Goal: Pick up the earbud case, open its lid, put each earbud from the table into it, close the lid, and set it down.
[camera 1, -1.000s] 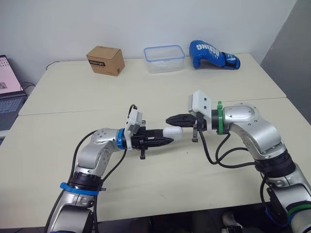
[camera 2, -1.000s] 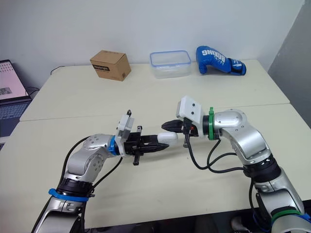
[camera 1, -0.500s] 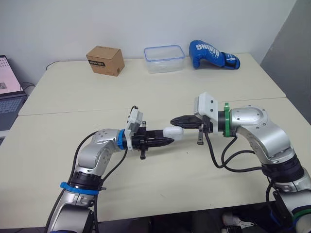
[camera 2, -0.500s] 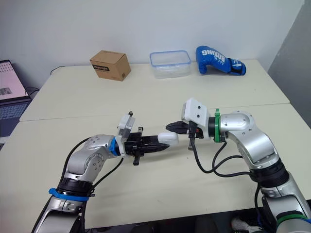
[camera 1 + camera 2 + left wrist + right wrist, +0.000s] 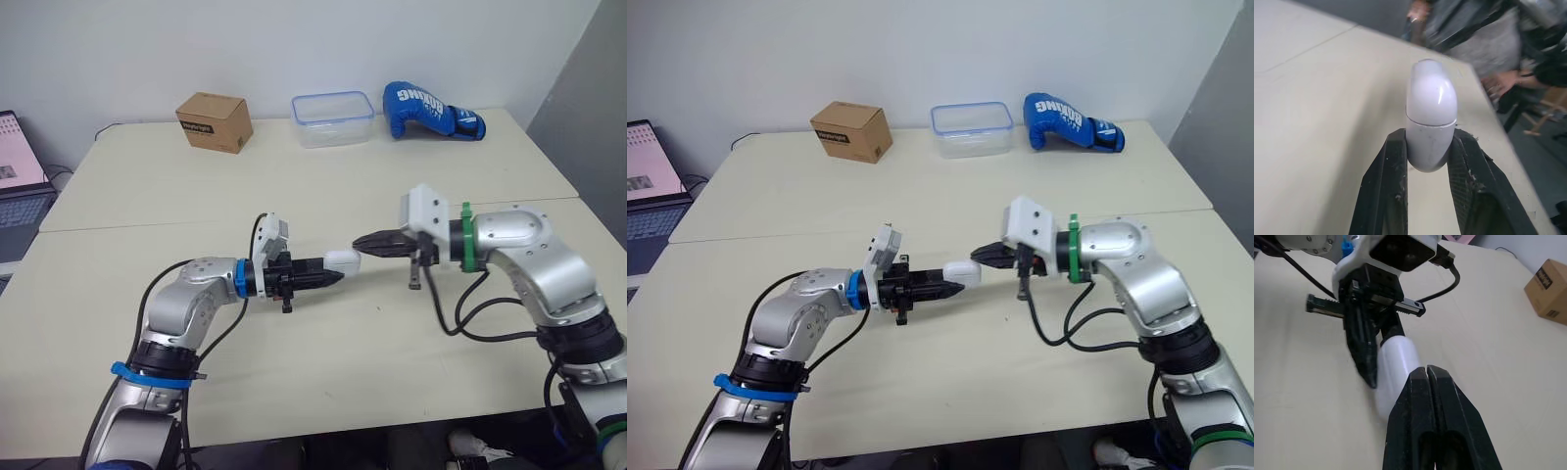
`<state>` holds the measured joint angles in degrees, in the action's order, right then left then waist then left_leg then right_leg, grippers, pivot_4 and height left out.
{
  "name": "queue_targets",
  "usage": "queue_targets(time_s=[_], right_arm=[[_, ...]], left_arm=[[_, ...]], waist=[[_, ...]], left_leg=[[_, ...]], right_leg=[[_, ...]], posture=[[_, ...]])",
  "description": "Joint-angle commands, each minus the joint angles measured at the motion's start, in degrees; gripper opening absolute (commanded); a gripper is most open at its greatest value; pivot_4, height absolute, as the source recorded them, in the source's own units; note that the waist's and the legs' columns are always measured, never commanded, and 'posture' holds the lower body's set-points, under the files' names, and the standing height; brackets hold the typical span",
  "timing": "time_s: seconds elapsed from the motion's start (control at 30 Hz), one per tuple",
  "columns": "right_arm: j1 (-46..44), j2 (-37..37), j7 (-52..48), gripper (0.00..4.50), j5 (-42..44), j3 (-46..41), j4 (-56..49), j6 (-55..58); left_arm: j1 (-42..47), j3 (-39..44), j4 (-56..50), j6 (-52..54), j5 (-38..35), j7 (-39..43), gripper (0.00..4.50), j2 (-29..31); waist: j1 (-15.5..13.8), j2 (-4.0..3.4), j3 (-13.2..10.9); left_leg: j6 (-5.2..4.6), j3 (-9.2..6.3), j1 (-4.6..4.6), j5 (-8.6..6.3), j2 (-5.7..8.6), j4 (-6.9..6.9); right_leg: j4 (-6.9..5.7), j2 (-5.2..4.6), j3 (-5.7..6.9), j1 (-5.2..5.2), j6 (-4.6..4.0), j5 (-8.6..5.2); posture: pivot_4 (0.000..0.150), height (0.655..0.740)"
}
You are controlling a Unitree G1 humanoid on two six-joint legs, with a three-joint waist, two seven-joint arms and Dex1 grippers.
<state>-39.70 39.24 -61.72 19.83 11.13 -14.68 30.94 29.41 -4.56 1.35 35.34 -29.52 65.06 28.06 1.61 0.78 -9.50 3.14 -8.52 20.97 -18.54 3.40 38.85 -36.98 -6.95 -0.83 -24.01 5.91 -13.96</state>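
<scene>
My left gripper (image 5: pixel 329 271) is shut on the lower half of the white earbud case (image 5: pixel 343 260), holding it level a little above the beige table (image 5: pixel 323 372) near the middle. In the left wrist view the case (image 5: pixel 1431 115) stands between both black fingers (image 5: pixel 1393 186) and its lid seam is closed. My right gripper (image 5: pixel 358 242) points at the case from the right, fingers pressed shut with nothing between them. Its tip hovers just beside the lid end of the case (image 5: pixel 1396 367).
Along the far edge stand a cardboard box (image 5: pixel 214 121), a clear plastic container (image 5: pixel 333 118) and a blue boxing glove (image 5: pixel 431 111). A laptop (image 5: pixel 15 176) sits off the left edge. Black cables hang under my right wrist (image 5: pixel 451 313).
My right gripper has drawn back to the right, off the case's lid end. The left gripper still holds the case and has shifted slightly left.
</scene>
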Motion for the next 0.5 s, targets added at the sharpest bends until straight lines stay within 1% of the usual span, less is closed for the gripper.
queue_targets(time_s=[0.03, 0.13, 0.23, 0.33, 0.4, 0.5], right_arm=[[0.26, 3.53, -2.27, 0.03, 4.57, -5.96, 0.53, 3.97], [3.4, 5.74, -2.67, 0.03, 5.38, -7.58, 0.9, 4.73], [6.4, 6.87, -2.2, 0.03, 5.68, -8.15, 0.29, 5.83], [8.58, 7.37, -1.84, 0.03, 5.36, -8.1, -0.47, 6.36], [9.43, 7.66, -1.17, 0.03, 3.96, -7.59, 0.08, 5.63], [10.46, 8.62, -0.53, 0.03, 1.86, -6.95, 1.4, 4.92]], left_arm=[[2.9, -0.34, -0.22, 9.77, -0.66, -6.19, 0.74, -0.64], [6.19, -0.02, 2.47, 18.45, -1.61, -10.62, 0.74, -2.55], [10.07, 1.05, 7.04, 24.83, -3.43, -12.23, 0.74, -5.01], [13.79, 2.25, 12.58, 27.7, -4.01, -14.02, 0.74, -7.74], [15.83, 2.99, 15.75, 27.74, -3.62, -15.47, 0.74, -9.79], [18.01, 3.59, 19.48, 28.86, -2.93, -17.2, 0.74, -11.29]], waist=[[-0.1, 0.01, 0.0], [-0.03, 0.02, -0.01], [0.07, 0.02, -0.01], [0.11, 0.03, -0.02], [0.2, 0.03, -0.02], [0.18, 0.03, -0.02]], left_leg=[[0.0, 0.0, 0.0, 0.0, 0.03, 0.0], [0.0, 0.0, 0.0, 0.0, 0.0, 0.0], [0.0, 0.01, 0.0, 0.0, 0.0, 0.01], [0.0, 0.05, 0.0, 0.0, 0.01, 0.04], [0.0, 0.05, 0.0, 0.0, 0.0, 0.04], [0.01, 0.06, 0.0, 0.01, 0.0, 0.03]], right_leg=[[0.01, -0.02, 0.0, 0.01, 0.0, 0.0], [-0.01, 0.0, 0.02, 0.01, 0.0, 0.0], [-0.06, 0.0, 0.03, 0.01, 0.0, 0.0], [-0.08, 0.0, 0.01, -0.01, 0.01, 0.0], [-0.06, 0.0, 0.01, -0.02, 0.01, 0.0], [-0.04, -0.01, 0.0, -0.02, 0.01, 0.0]], posture=[[0.15, 0.7307], [0.15, 0.7307], [0.15, 0.7307], [0.15, 0.7307], [0.15, 0.7307], [0.15, 0.7307]])
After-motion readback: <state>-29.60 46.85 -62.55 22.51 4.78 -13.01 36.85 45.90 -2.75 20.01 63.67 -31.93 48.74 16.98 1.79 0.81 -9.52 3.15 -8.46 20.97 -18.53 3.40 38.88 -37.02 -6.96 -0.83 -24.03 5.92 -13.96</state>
